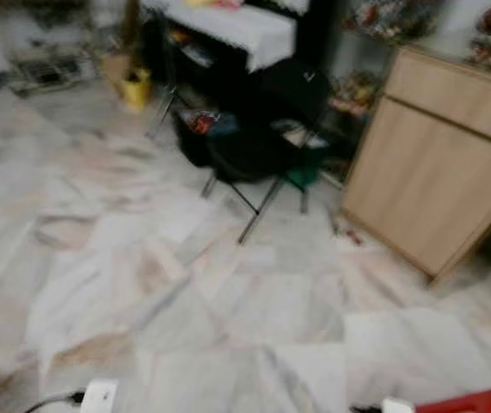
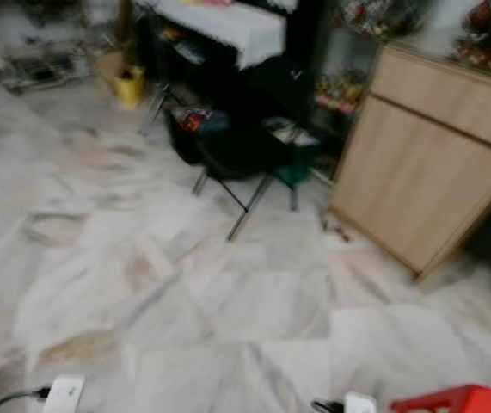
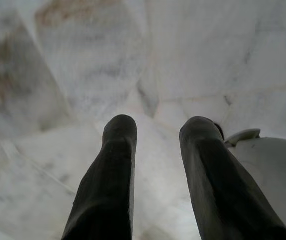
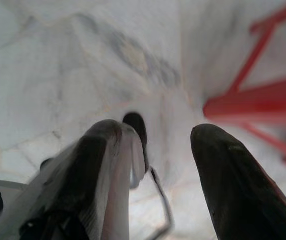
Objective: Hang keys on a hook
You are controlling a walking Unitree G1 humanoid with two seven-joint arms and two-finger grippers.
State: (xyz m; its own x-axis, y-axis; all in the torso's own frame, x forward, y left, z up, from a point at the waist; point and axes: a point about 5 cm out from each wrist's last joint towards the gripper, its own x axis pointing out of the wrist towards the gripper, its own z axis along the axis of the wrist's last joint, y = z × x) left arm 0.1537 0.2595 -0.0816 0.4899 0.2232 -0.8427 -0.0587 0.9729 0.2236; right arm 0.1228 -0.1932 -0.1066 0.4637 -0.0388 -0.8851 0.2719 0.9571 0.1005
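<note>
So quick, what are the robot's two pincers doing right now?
Left pincer: open, holding nothing, hanging above the marble floor.
Right pincer: fingers apart, a metal ring near one finger; a grip cannot be told.

The marble floor (image 1: 228,301) is polished, pale with grey and rust veins. The cabinet (image 1: 438,163) looks like smooth light wood laminate. White cloth (image 1: 245,30) drapes the dark desk. The chair (image 1: 262,138) has thin metal legs. The left gripper (image 3: 158,145) has matt, slightly textured black fingers. The red stool (image 4: 263,100) looks like glossy plastic.
</note>
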